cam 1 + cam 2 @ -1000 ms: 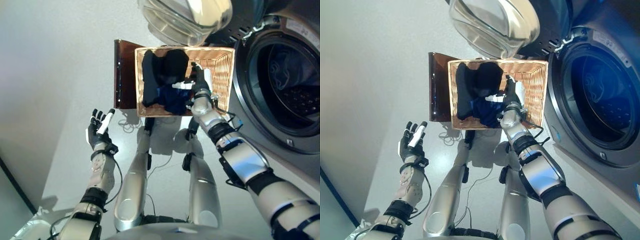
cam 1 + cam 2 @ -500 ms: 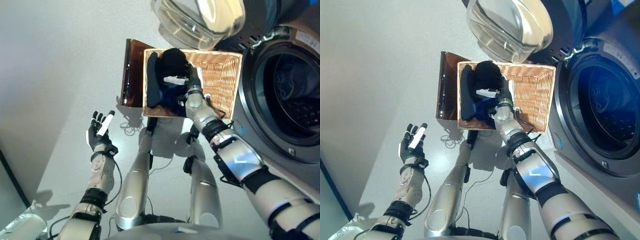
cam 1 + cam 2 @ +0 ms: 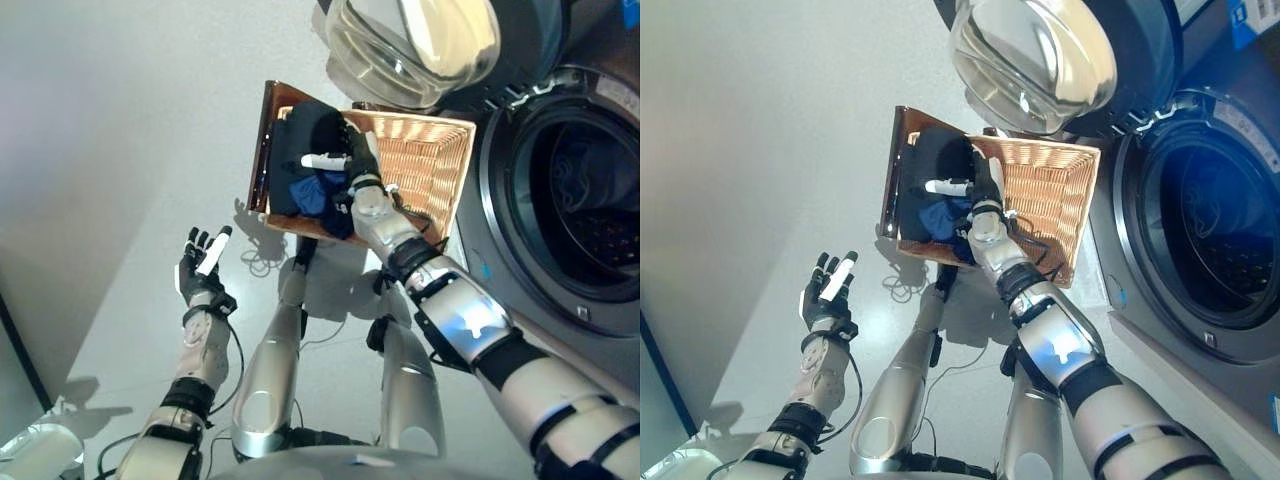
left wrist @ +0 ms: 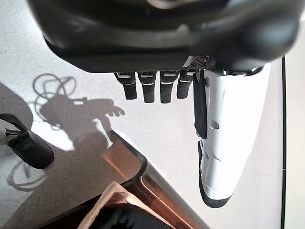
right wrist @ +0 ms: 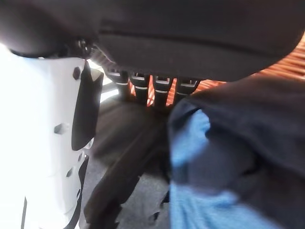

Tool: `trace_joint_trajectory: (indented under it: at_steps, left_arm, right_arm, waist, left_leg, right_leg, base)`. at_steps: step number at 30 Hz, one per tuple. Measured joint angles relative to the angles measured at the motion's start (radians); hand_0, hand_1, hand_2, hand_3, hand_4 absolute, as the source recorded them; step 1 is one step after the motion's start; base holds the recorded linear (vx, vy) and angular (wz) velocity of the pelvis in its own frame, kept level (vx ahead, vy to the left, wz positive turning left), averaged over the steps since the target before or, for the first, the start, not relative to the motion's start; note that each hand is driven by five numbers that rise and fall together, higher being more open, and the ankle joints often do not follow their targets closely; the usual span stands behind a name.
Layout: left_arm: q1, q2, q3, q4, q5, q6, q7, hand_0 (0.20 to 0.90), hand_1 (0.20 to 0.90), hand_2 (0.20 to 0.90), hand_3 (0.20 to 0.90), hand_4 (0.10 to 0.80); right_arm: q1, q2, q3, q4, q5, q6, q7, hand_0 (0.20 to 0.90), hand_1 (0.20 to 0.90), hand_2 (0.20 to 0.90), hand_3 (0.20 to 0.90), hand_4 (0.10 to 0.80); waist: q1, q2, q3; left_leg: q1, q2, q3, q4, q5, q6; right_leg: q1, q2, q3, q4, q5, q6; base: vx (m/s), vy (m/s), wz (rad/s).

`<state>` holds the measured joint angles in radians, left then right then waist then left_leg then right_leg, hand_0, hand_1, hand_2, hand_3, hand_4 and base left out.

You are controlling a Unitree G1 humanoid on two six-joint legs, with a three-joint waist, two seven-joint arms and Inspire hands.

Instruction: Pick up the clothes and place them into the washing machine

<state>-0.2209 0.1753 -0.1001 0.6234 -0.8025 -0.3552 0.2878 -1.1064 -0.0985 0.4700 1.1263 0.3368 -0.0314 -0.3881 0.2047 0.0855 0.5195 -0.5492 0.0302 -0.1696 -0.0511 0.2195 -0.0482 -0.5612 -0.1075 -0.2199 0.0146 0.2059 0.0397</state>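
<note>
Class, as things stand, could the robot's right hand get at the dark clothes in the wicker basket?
Probably yes. The right robot hand is already inside the wicker basket, right over the dark clothes, fingers straight, with nothing between. The basket has no lid.

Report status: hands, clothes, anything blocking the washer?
Right hand open over dark clothes in basket. Left hand open, idle. Washer door open, nothing blocking.

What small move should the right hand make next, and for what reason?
Probably lower and curl the fingers: the right hand is open above the dark clothes in the wicker basket and grips nothing, while the washing machine stands open.
</note>
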Motion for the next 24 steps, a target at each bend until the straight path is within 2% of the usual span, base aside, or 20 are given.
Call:
trace_joint_trajectory:
  at_steps: [12,18,24]
  left_arm:
    - [0.003,0.000,-0.003,-0.042,-0.001,0.000,0.002,0.900,0.900,0.900,0.900,0.800]
    - [0.002,0.006,-0.034,-0.056,-0.002,0.000,0.000,0.900,0.900,0.900,0.900,0.800]
    - [0.005,0.023,-0.038,-0.131,-0.013,0.000,-0.003,0.900,0.900,0.900,0.900,0.800]
  right_arm:
    - [-0.081,0.000,-0.004,0.132,-0.172,0.010,-0.007,0.900,0.900,0.900,0.900,0.800]
    - [-0.123,-0.008,0.001,0.166,-0.240,0.029,-0.009,0.900,0.900,0.900,0.900,0.800]
    - [-0.166,-0.021,0.002,0.186,-0.292,0.033,-0.013,0.900,0.900,0.900,0.900,0.800]
  waist:
    - [0.000,-0.001,0.000]
    - [-0.004,-0.001,0.000]
    - [-0.005,-0.002,0.000]
  left_leg:
    - [-0.041,-0.001,-0.014,0.004,0.001,-0.001]
    - [-0.058,0.000,-0.014,0.008,0.001,-0.002]
    - [-0.095,0.001,-0.017,0.015,0.002,-0.004]
  right_leg:
    - [-0.031,-0.001,-0.014,0.000,-0.005,-0.002]
    - [-0.048,0.000,-0.014,0.003,-0.005,-0.003]
    - [-0.086,0.000,-0.017,0.017,-0.008,-0.005]
  base:
    - [-0.001,0.007,0.04]
    - [0.000,0.000,0.00]
    - [0.000,0.000,0.00]
